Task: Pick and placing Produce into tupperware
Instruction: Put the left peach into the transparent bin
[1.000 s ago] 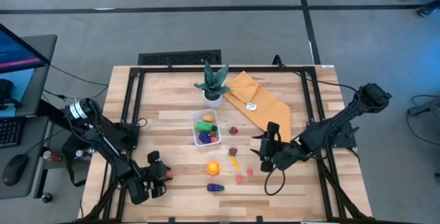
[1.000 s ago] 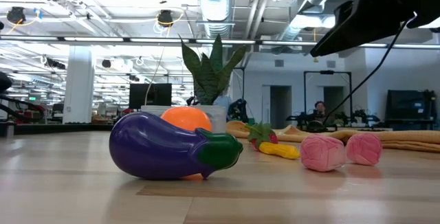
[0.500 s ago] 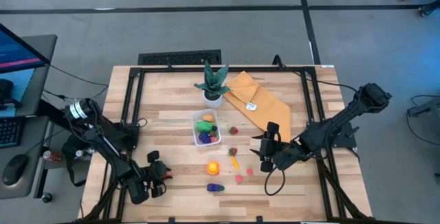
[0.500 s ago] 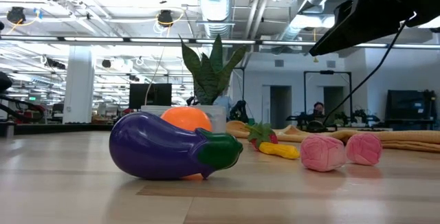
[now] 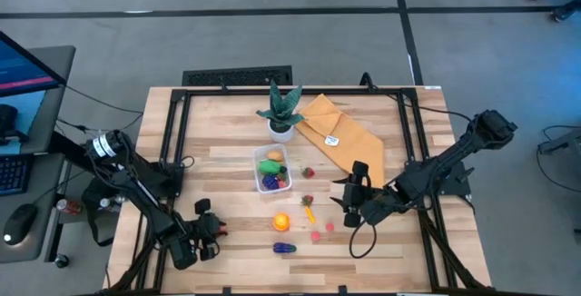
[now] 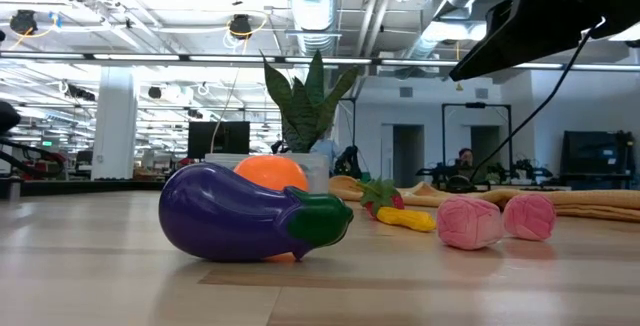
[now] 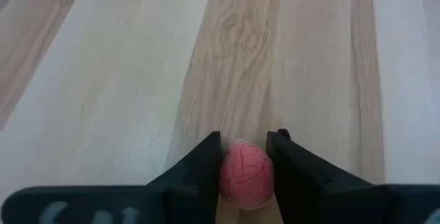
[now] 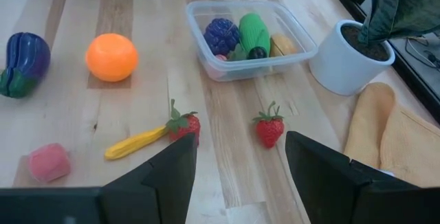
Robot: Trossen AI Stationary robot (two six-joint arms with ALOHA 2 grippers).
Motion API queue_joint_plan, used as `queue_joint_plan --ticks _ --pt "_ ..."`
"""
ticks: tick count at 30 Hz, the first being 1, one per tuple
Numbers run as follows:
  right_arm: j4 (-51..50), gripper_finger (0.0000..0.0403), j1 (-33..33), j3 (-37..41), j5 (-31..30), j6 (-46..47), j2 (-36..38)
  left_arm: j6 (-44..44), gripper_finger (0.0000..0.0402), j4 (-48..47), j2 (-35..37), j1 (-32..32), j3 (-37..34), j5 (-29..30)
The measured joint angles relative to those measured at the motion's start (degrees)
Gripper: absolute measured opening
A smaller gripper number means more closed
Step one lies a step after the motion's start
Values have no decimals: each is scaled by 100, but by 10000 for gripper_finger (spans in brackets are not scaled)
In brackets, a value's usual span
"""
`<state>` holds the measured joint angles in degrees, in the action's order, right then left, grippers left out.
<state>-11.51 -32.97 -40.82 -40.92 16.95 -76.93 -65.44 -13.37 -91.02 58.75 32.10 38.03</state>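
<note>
While the left hand (image 7: 246, 157) sits low at the near left part of the tabletop (image 5: 236, 164), its two fingers are closed on a pink toy piece (image 7: 246, 174). The right hand (image 8: 239, 157) hovers over the right side with its fingers spread and nothing between them. At mid-table the tupperware (image 5: 272, 169) holds purple, green and yellow produce, just in front of the potted plant (image 5: 280, 110). Loose nearby lie an orange (image 5: 281, 222), an eggplant (image 5: 284, 249), two strawberries (image 8: 269, 128) and two pink pieces (image 8: 49, 161).

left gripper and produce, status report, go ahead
Left gripper shut on pink produce piece, low over the table. Right gripper open, waiting. Tupperware partly filled, path unobstructed.
</note>
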Motion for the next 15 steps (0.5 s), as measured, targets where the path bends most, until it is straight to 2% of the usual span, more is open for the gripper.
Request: queue_joint_plan --ticks 7,15 --pt "2 217 7 0 -125 -4 -2 396 98 -19 181 -343 -9 377" --pt "2 217 11 0 -127 -33 -2 1426 98 84 699 -856 -9 1070"
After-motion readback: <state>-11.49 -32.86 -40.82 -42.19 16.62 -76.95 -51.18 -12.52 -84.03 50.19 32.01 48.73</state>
